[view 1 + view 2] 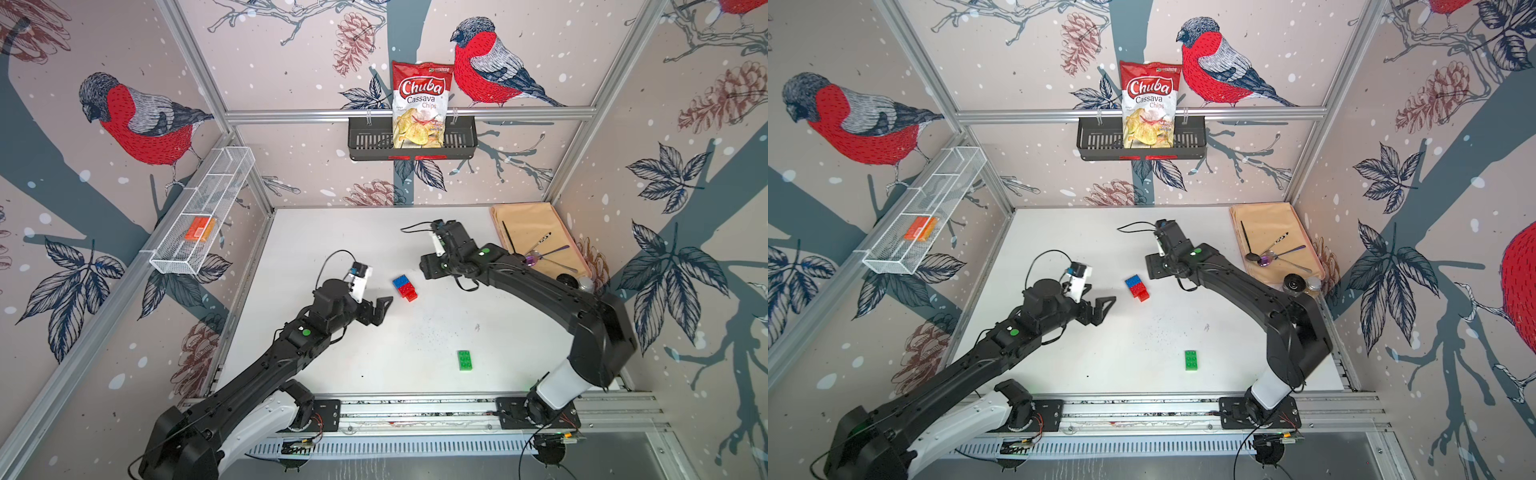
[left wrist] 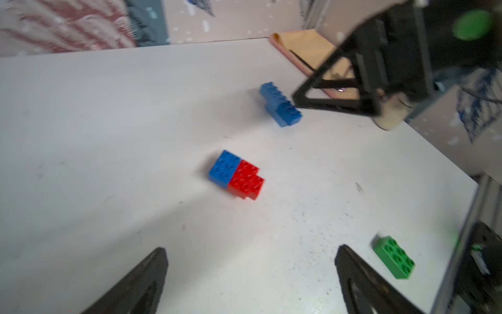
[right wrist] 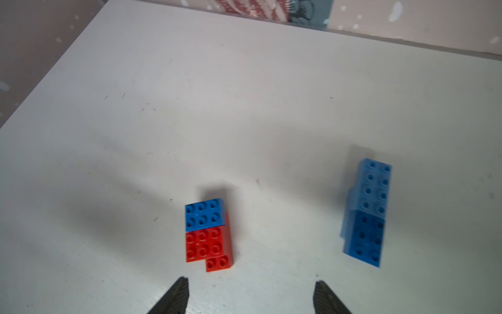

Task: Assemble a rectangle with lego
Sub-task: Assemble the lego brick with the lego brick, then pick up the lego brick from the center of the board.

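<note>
1. White and scuffed, the surface [image 1: 324, 232] carries all the lego in three separate lots, so no rectangle exists yet.
2. Near the middle sits the red-and-blue cluster [image 3: 207, 233]. A blue brick and a red brick butt together on top. A second red brick beneath pokes out by one row of studs, so the outline is stepped rather than clean.
3. Well apart from it lies the blue cluster [image 3: 366, 212]: a light blue brick and a darker blue one in line, with another blue piece below, offset to one side. I cannot find it in either top view; my right wrist probably covers it.
4. The green brick [image 1: 465, 360] lies alone, studs up, toward the front rail and well away from both clusters. I judge it will be the next one fetched.
5. My right tool [image 3: 251, 282] hangs above the surface with its jaws apart and nothing between them, looking down on both clusters. I read that as a spot it is about to leave, with both clusters staying where they lie.
6. My left tool [image 2: 251, 248] stands wide open and empty, near the red-and-blue cluster and aimed at it, though likely on its way to the green brick.
7. Farther out, the tray [image 1: 536, 224] of spoons in the back right corner plays no part.
</note>
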Controlling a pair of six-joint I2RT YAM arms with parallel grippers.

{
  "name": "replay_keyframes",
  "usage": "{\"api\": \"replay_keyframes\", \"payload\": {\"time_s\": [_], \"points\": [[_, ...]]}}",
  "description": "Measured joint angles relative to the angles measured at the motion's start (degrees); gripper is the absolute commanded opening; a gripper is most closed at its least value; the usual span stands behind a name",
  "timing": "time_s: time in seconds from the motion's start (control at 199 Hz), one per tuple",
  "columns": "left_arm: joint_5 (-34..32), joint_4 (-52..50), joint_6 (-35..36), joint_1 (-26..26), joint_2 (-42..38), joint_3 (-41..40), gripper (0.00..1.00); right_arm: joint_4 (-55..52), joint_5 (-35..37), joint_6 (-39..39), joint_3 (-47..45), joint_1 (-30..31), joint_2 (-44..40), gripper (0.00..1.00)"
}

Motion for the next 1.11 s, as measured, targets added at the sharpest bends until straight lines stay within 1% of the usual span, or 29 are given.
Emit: {"api": "replay_keyframes", "payload": {"time_s": [0.045,0.141,0.241,0.327,0.407,0.507,0.703,0.754,0.854,0.98,1.105], "points": [[-0.61,-0.02,3.08,-5.05,1.92,1.53,0.96,-0.24,0.11,1.4,-2.6,-2.93,-2.73,0.75],[-2.23,-1.03,9.81,-13.9,7.56,5.09,0.96,-0.33,-0.68,3.15,-8.39,-8.24,-8.63,0.75],[-3.06,-2.67,16.81,-20.26,14.03,8.74,0.95,0.09,-2.93,4.81,-14.32,-14.43,-14.91,0.74],[-2.91,-3.89,22.36,-23.76,19.93,11.76,0.94,1.09,-5.05,5.75,-18.86,-19.56,-20.02,0.73],[-2.43,-4.79,27.15,-25.55,25.55,14.88,0.93,2.54,-7.82,6.97,-22.64,-23.45,-24.39,0.73],[-2.47,-6.01,32.02,-26.84,33.2,19.58,0.89,4.15,-10.67,7.63,-26.01,-27.36,-27.67,0.72],[-2.97,-10.51,37.57,-29.68,47.89,30.95,0.82,5.2,-16.24,7.96,-28.33,-33.24,-29.33,0.71],[-2.95,-12.22,38.64,-30.36,51.01,33.7,0.82,5.2,-17.49,7.06,-28.39,-34.36,-29.33,0.71],[-2.67,-14.62,39.95,-31.47,55.1,36.94,0.82,5.22,-19.32,6.49,-28.57,-35.85,-29.35,0.71],[-2.43,-16.68,40.11,-32.39,58.29,39.36,0.81,5.44,-20.55,6.05,-29.27,-36.2,-29.94,0.7],[-1.66,-17.0,39.47,-32.44,60.59,41.24,0.78,6.47,-21.2,5.64,-29.83,-36.28,-30.34,0.7]]}}
